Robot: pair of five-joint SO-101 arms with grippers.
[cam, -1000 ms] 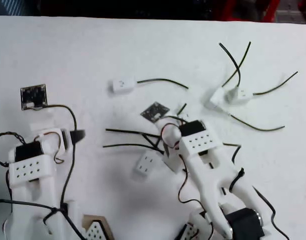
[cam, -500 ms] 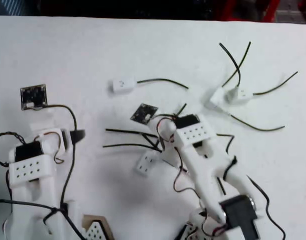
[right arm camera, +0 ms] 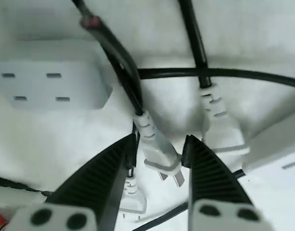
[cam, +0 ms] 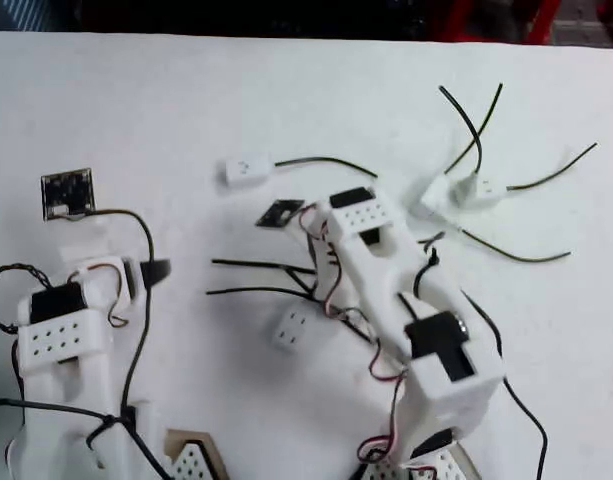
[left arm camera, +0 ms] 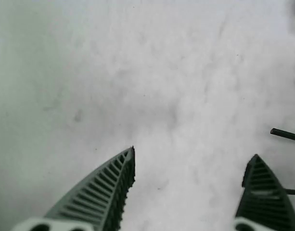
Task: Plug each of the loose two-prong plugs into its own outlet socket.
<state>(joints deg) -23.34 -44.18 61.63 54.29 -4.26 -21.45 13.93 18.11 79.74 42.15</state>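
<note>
Right arm (cam: 386, 280) swinging toward 11 o'clock across counter (cam: 136, 100) since second ago, right fingers (right arm camera: 210, 173) straddling white plug (right arm camera: 159, 154); left arm (cam: 61, 340) sitting at 8 o'clock, left fingers (left arm camera: 113, 187) spread.

White table (cam: 116, 100), scattered white outlet blocks (cam: 248, 170), plugs (right arm camera: 219, 127) on black cords (cam: 326, 160)
</note>
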